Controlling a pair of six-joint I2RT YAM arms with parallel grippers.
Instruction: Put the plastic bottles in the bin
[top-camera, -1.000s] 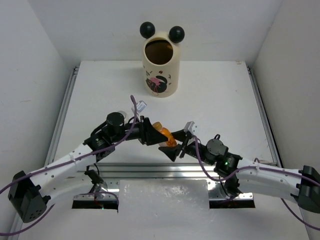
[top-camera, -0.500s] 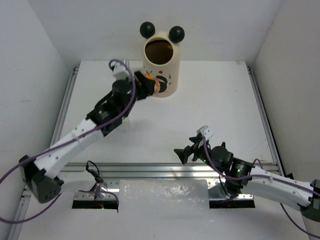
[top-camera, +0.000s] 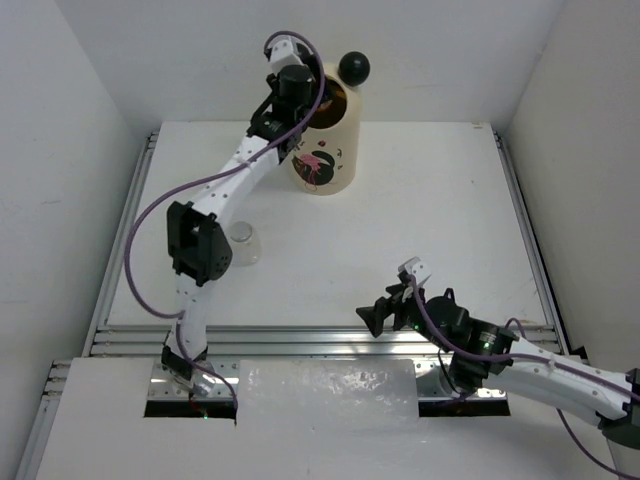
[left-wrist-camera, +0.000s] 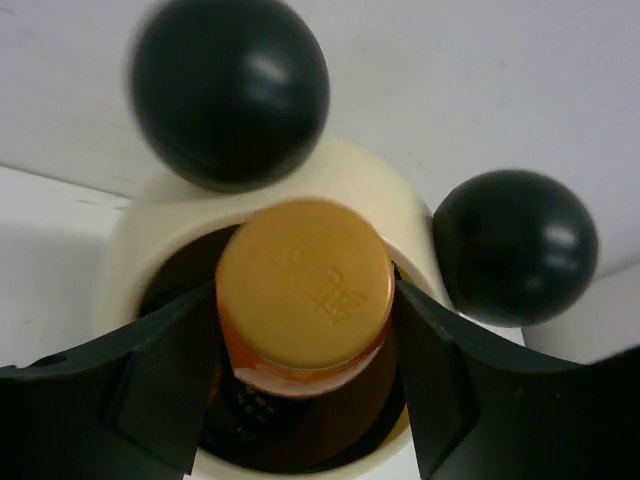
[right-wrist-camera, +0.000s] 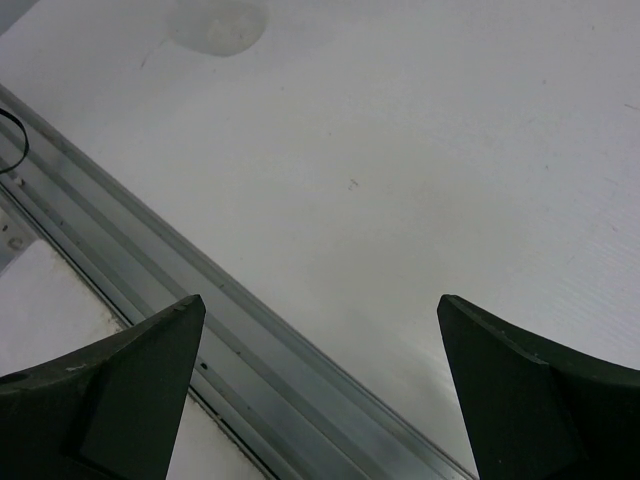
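Note:
In the left wrist view my left gripper (left-wrist-camera: 303, 292) is opening around an orange bottle (left-wrist-camera: 305, 285), seen base-on between the black fingers (left-wrist-camera: 165, 385). It hangs right over the dark mouth of the cream bin (left-wrist-camera: 150, 215), between its two black ball ears (left-wrist-camera: 230, 90). In the top view the left gripper (top-camera: 298, 88) sits over the bin (top-camera: 325, 150) and hides one ear. A clear bottle (top-camera: 243, 243) stands on the table left of centre and also shows in the right wrist view (right-wrist-camera: 215, 20). My right gripper (top-camera: 385, 312) is open and empty near the front rail (right-wrist-camera: 320, 300).
An aluminium rail (top-camera: 300, 340) runs along the table's near edge, right below the right gripper; it also shows in the right wrist view (right-wrist-camera: 230, 330). White walls close in the table on the left, back and right. The bin stands at the back centre.
My left arm has swung from the table's middle up to the bin's mouth, carrying the orange bottle. My right gripper let go of that bottle and drew back toward the front rail.

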